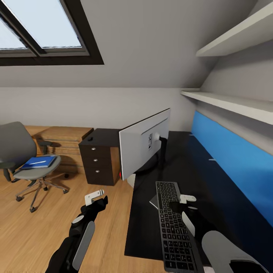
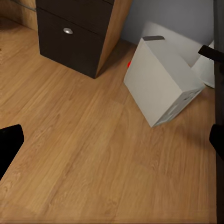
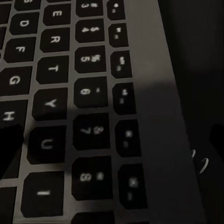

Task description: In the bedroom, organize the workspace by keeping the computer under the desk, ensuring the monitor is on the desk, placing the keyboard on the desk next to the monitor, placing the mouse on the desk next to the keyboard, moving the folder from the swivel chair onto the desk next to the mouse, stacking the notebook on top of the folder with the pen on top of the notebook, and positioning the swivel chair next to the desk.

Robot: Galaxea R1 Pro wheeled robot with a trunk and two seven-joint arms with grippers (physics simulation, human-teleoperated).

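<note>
The keyboard [image 1: 175,223] lies lengthwise on the black desk [image 1: 220,204], in front of the monitor [image 1: 146,146], which shows its silver back. My right gripper [image 1: 177,206] hovers open just above the keys [image 3: 84,93]. A thin grey corner [image 1: 152,202], by its look the notebook, sticks out from under the keyboard. My left gripper [image 1: 95,198] hangs open over the floor, looking at the grey computer [image 2: 161,84] beside the drawer unit [image 2: 77,32]. The blue folder [image 1: 38,162] with the white pen [image 1: 38,161] on it rests on the swivel chair [image 1: 22,151] at left. The mouse is on top of the drawer unit.
A wooden chest [image 1: 64,138] stands behind the chair by the drawer unit [image 1: 98,159]. A blue wall panel [image 1: 235,167] and white shelves [image 1: 231,100] line the desk's right side. Wooden floor [image 1: 45,231] stretches between the chair and the desk.
</note>
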